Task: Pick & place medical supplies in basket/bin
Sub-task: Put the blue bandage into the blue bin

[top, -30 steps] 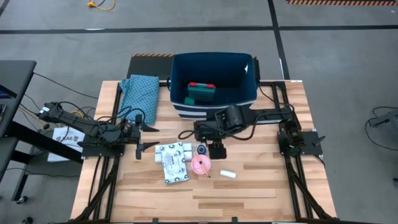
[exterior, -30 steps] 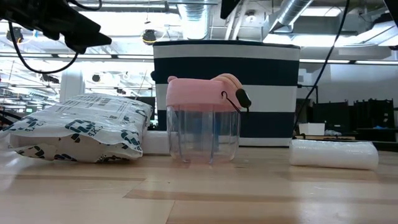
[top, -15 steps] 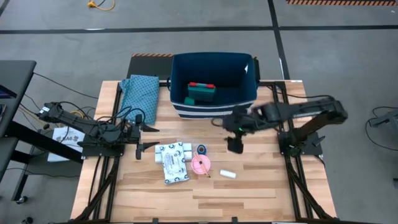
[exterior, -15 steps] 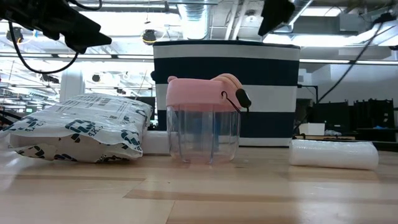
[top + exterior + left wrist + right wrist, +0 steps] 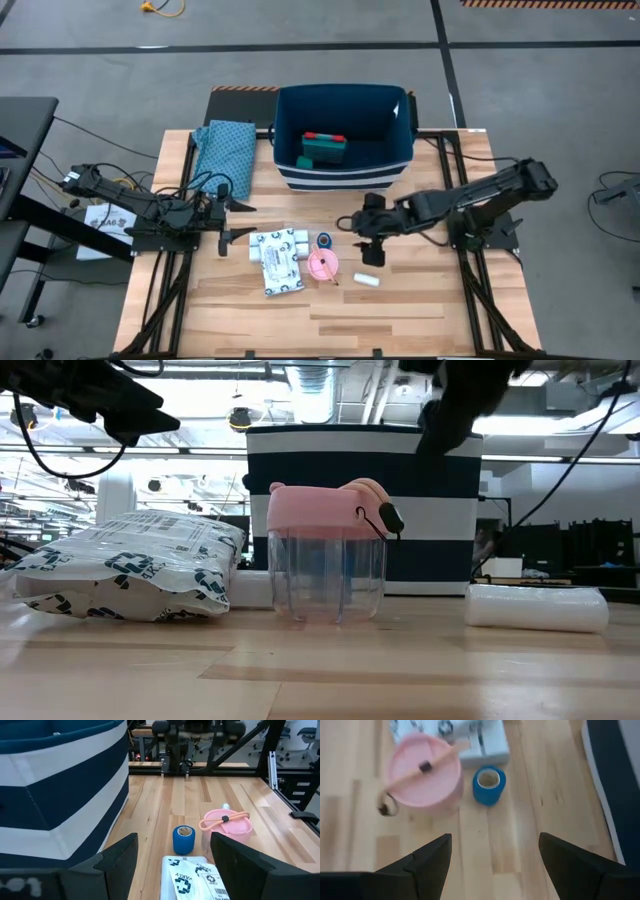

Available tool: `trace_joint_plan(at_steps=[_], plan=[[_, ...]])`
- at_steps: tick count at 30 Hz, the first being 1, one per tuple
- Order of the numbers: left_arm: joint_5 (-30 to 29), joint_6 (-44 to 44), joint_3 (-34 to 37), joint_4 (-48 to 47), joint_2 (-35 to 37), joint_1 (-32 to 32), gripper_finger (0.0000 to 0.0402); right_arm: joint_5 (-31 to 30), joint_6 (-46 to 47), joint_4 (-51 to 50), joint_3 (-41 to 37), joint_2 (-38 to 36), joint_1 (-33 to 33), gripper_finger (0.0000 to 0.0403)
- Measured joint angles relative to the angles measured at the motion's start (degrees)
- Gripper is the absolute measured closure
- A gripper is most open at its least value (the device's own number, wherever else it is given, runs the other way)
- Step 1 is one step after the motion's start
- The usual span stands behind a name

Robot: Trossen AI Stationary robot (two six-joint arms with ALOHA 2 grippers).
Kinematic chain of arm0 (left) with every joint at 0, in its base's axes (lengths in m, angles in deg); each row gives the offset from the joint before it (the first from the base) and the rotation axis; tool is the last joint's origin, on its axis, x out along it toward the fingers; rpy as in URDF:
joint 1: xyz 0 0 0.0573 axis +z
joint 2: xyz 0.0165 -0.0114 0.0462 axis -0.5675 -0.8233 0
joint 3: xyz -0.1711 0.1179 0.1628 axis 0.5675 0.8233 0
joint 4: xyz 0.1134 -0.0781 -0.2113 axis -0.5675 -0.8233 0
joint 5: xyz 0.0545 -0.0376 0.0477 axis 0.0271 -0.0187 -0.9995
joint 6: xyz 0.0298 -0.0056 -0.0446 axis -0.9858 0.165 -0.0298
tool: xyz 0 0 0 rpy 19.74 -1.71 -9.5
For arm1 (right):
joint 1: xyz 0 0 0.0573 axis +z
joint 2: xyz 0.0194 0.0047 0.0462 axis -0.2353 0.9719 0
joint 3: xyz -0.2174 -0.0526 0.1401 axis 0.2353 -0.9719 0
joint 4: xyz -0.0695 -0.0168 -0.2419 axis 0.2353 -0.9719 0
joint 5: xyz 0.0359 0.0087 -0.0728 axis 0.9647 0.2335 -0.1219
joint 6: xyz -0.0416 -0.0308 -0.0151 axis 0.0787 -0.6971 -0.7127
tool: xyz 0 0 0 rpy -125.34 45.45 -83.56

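High view: the right gripper (image 5: 371, 243) is held over the table in front of the navy bin (image 5: 400, 150), jaws spread, nothing held. The blue roll (image 5: 324, 241) lies just to its left, the pink-lidded container (image 5: 323, 265) beside that roll, nearer the front edge, and the white roll (image 5: 366, 281) near the gripper, toward the front edge. The white packet (image 5: 281, 270) and white compartment tray (image 5: 281, 241) are seen left of the pink container. A teal-and-red box (image 5: 323, 148) lies inside the bin. The left gripper (image 5: 236, 221) is parked at the table's left, jaws apart, empty; the teal cloth (image 5: 226, 150) is folded behind it.

Low view: the pink container (image 5: 327, 551), clear-bodied with a pink lid and strap, stands before the striped bin (image 5: 440, 510); the packet (image 5: 130, 565) lies at left, the white roll (image 5: 537, 608) at right. A dark arm is seen overhead.

Left wrist view: the left fingers (image 5: 120, 855) are spread, with the blue roll (image 5: 183, 840) upright ahead, the pink container (image 5: 227, 826) beside it and the packet (image 5: 192, 879) nearest.

Right wrist view: the right fingers (image 5: 432, 855) are open above bare wood; the blue roll (image 5: 489, 785) stands just beside the pink container (image 5: 424, 772), the tray (image 5: 482, 742) beyond it.
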Motion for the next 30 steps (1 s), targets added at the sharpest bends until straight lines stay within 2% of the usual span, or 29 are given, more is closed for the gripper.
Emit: trace_joint_plan(at_steps=[5,8,12,16,21,24,30], plan=[[-0.02,-0.08,0.0,0.09,0.02,0.0,0.0161,-0.09,-1.95,0.27,-1.09,0.84,-3.12,0.0112],[0.05,-0.08,0.0,0.11,0.0,0.0,0.0161,-0.1,-2.48,4.41,-7.16,-0.68,-4.9,0.0112],[0.06,-0.08,0.0,0.19,0.02,0.0,0.0161,-0.05,-2.89,17.71,-18.51,-1.84,-5.51,0.0112],[0.0,-0.1,0.0,0.24,0.02,0.0,0.0161,0.0,-3.09,31.83,-25.91,-0.92,-4.94,0.0112],[0.0,-0.12,0.0,0.24,0.02,0.0,0.0161,-0.07,-6.99,42.75,-29.79,3.69,-4.78,0.0112],[0.0,-0.1,0.0,0.25,0.01,0.0,0.0161,0.06,-9.39,44.88,-29.93,8.74,-5.16,0.0112],[-0.04,1.37,0.0,0.41,0.02,0.0,0.0161,0.32,-9.01,56.58,-29.48,18.25,-5.15,0.0112]])
